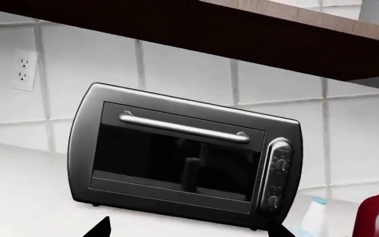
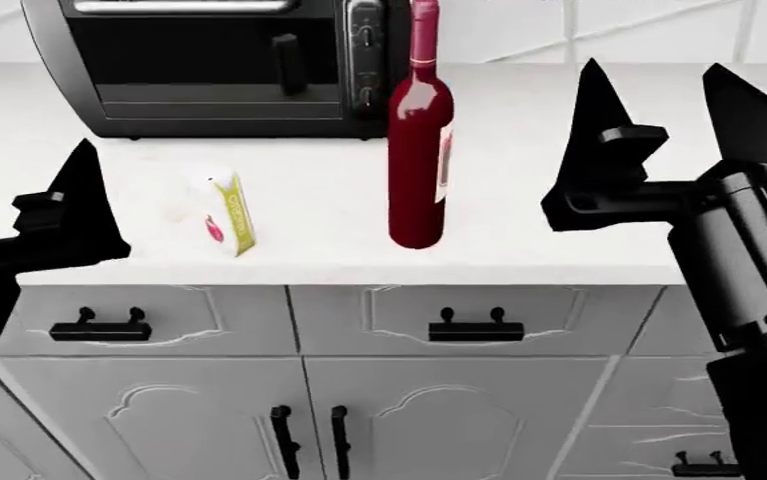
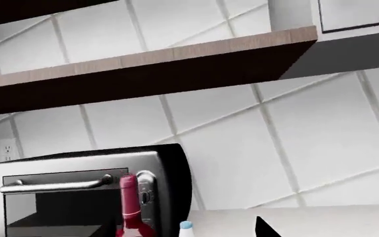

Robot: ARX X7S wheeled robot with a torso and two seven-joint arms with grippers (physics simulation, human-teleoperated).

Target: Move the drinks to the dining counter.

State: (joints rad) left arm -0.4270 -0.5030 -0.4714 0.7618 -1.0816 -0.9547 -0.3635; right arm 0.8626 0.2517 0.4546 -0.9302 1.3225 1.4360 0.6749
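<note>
The tall dark-red wine bottle (image 2: 419, 150) stands upright on the faintly marbled white countertop (image 2: 557, 250), near its front edge. The small white carton (image 2: 230, 212) stands to its left. In the right wrist view the wine bottle (image 3: 130, 210) stands before the oven, with a small pale bottle with a blue cap (image 3: 186, 229) beside it. The head view does not show that small bottle. My left gripper (image 2: 23, 200) hovers open in front of the counter, left of the carton. My right gripper (image 2: 670, 115) is open, right of the wine bottle. Both are empty. The dining counter is out of view.
A black toaster oven (image 2: 210, 70) sits at the back of the countertop against the tiled wall, just behind the wine bottle. A wooden shelf (image 3: 176, 64) hangs above. A wall socket (image 1: 23, 69) is left of the oven. Light-grey cabinet doors with black handles (image 2: 477, 328) lie below.
</note>
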